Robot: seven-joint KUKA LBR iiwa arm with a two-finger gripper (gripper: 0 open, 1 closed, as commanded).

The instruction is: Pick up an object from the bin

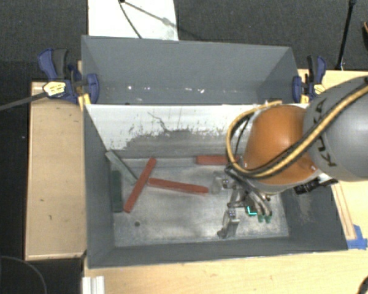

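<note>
My gripper (245, 222) hangs low over the bin's front right floor, under the arm's orange cover. Its fingers stand open, a silver one (227, 225) at the back and a silver one at the front, with nothing seen between them. The nearest loose thing is a long red stick (178, 186) lying flat, its right end a short way left of the gripper. A second red stick (140, 184) lies slanted across its left end. A third, short red piece (210, 160) lies by the back wall, partly hidden by the cover.
A dark green block (116, 190) lies along the left wall, with a thin grey strip (121, 165) slanting just behind it. Bare floor stretches across the front of the bin to the left of the gripper. The arm covers the bin's right side.
</note>
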